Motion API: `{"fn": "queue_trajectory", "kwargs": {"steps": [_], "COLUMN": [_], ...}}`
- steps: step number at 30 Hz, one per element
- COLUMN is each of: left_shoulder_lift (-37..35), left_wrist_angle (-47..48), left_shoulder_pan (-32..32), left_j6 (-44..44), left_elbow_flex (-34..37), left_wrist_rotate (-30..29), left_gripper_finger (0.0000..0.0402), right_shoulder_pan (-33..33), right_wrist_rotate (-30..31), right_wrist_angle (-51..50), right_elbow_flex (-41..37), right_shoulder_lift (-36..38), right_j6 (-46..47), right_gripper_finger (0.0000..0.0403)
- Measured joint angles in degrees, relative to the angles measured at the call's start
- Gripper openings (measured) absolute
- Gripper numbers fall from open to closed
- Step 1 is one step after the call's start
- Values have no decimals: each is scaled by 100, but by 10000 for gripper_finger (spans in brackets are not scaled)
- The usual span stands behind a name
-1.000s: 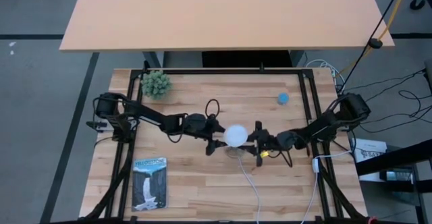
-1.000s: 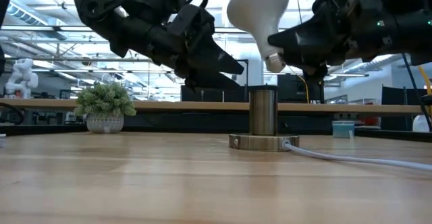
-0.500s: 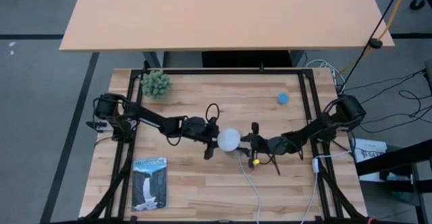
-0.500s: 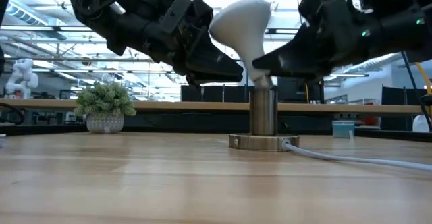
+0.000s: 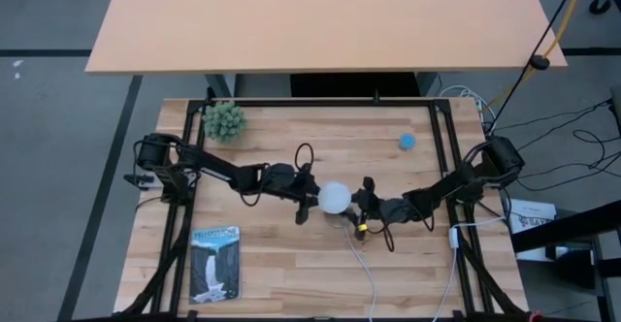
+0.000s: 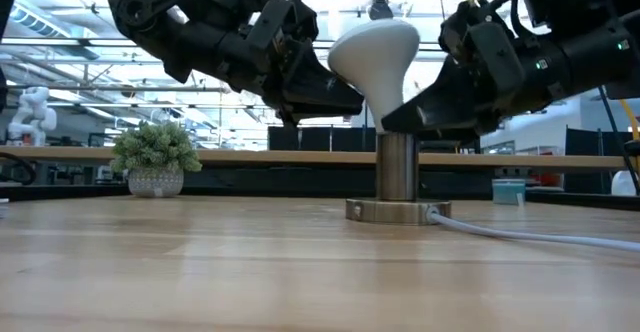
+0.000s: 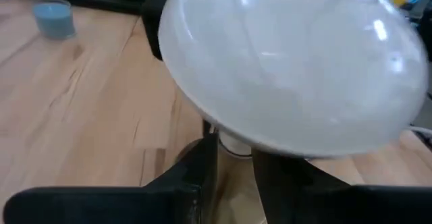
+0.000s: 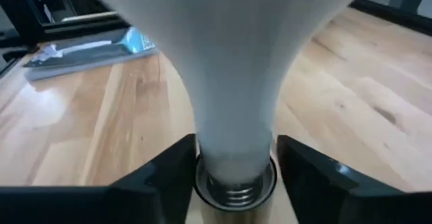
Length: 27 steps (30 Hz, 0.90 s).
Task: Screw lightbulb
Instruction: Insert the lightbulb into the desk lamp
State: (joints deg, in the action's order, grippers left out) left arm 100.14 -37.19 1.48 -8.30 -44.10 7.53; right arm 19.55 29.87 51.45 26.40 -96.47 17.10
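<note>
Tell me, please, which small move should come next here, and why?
Probably the left gripper, closed at the lightbulb's neck, should start twisting it. Its screw base already sits in the socket mouth, and the right gripper's fingers stand apart beside the neck.

Light wooden plank worktop (image 5: 281, 254), small potted plant (image 5: 224, 120) at a far corner, blue object (image 5: 407, 142) opposite, booklet (image 5: 214, 263) near the front, silvery socket (image 6: 397, 182) mid-worktop, white cord (image 5: 364, 269) trailing forward

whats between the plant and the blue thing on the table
Only bare wood lies between the plant and the blue object, as the high view shows; the lightbulb sits nearer the front.
</note>
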Motion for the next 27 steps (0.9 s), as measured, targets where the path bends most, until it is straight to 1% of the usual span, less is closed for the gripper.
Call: {"fn": "queue_trajectory", "kwargs": {"steps": [2,5,13,22,27], "left_shoulder_lift": [2,0,0,0,0], "left_wrist_angle": [-80,-246,-241,-240,-237], "left_shoulder_pan": [8,10,8,8,25], "left_j6": [-20,-25,-45,-228,-367], "left_elbow_flex": [0,-2,-2,-2,-2], "left_wrist_rotate": [0,0,1,2,211], "left_gripper_finger": [96,96,96,96,96], "right_shoulder_pan": [0,0,0,2,0], "right_wrist_rotate": [2,2,0,7,9], "right_wrist_angle": [53,42,10,-511,-510], "right_elbow_flex": [2,2,2,2,2], "right_shoulder_lift": [14,14,190,590,626], "right_j6": [-68,-154,-321,-407,-407], "right_gripper_finger": [222,233,236,237,237]}}
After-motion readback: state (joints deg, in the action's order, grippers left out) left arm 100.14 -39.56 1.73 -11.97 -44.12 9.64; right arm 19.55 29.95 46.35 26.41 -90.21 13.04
